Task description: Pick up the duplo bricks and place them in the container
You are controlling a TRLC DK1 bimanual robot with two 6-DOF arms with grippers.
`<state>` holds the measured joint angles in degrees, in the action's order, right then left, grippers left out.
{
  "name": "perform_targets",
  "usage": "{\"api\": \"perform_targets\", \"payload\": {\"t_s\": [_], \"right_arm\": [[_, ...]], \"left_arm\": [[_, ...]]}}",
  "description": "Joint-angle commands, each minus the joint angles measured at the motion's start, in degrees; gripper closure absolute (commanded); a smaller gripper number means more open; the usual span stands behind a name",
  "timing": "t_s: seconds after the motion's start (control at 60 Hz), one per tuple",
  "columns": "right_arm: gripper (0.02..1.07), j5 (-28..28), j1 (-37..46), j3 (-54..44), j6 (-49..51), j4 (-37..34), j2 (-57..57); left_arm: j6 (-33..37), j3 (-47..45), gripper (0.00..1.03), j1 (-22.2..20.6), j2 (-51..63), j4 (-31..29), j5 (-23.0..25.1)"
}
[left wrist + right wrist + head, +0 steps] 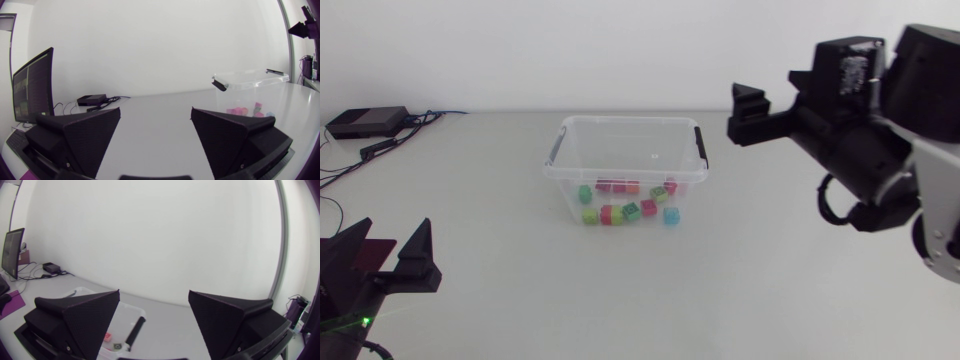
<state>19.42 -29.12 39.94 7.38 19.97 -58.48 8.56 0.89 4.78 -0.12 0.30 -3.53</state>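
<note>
A clear plastic container [552, 165] with black handle clips stands in the middle of the table. Several duplo bricks [631, 210] in green, red, pink, yellow and cyan lie on its floor, seen through the wall. My right gripper [767, 90] hangs high beside the container's right end. It is open with nothing between its fingers [154, 294]. Beneath it lie the container's rim [131, 311], a black clip and a pink brick [106, 337]. My left gripper [393, 228] hangs above the table at the near left corner, open and empty [156, 112]. The container [250, 82] is ahead of it and to one side.
A black box [365, 122] with cables lies at the far left of the table, also seen as the box [91, 99] ahead of the left gripper. Bare white tabletop [500, 250] surrounds the container.
</note>
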Motion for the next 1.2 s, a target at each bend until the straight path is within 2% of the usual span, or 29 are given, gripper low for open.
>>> {"api": "perform_targets", "payload": {"t_s": [0.0,0.333,0.967,1.017,1.183], "right_arm": [[0.07,0.3,3.7,-4.5,2.7,0.3,5.9],[0.07,-1.8,16.3,-19.3,6.7,0.8,28.5],[0.07,-14.8,25.8,-34.7,-3.5,-14.5,50.9],[0.13,-16.1,26.8,-36.2,-4.6,-16.0,53.0],[0.13,-19.3,29.1,-39.8,-7.3,-19.9,58.3]], "left_arm": [[-1.4,-0.9,0.05,0.6,-0.6,0.0,0.0],[-0.9,-1.0,0.05,0.9,-0.6,0.1,0.0],[-6.5,-0.9,0.05,-3.3,-0.1,-0.2,2.6],[-7.1,-0.9,0.05,-3.7,0.0,-0.2,2.9],[-8.5,-0.9,0.05,-4.7,0.1,-0.3,3.5]]}}
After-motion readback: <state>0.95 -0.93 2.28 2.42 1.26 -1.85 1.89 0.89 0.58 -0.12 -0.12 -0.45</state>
